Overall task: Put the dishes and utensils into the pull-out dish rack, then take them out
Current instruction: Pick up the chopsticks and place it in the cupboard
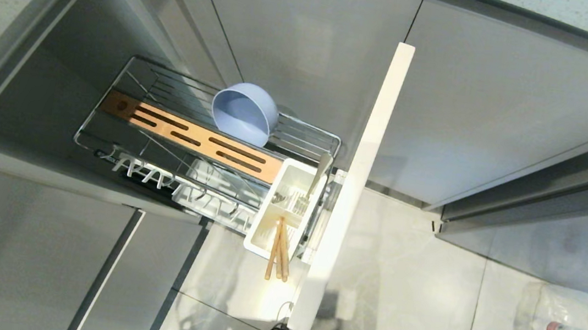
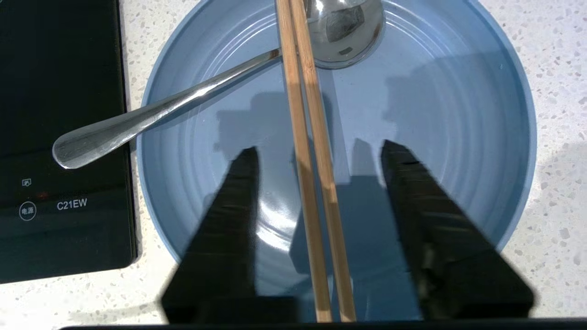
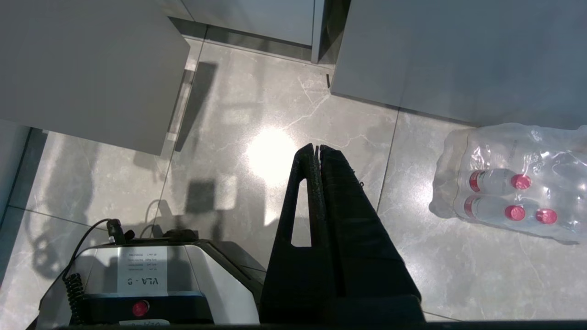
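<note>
The left gripper hung over the countertop with its two dark fingers spread apart and nothing pinched between them. A pair of light-brown wooden chopsticks ran through the gap between the fingers without touching either, lying side by side across a light-blue plate that sat on the speckled white surface. A metal spoon also lay on that plate, its shiny bowl near the far rim and its handle reaching out past the plate's edge over a black cooktop just beside the plate; the chopsticks crossed over the spoon's neck. The right gripper hung low over the grey floor tiles with its fingers pressed together, holding nothing, near a plastic-wrapped pack of bottles with red caps. From the head view, neither arm showed. The pull-out dish rack stood drawn out of the cabinet, its pale front panel seen edge-on. In its white utensil caddy stood at least three more chopsticks, leaning out over the near end, and what looked like a second spoon at the far end. Beyond the slotted wooden bar, a grey-blue bowl rested tilted on the wire basket.
</note>
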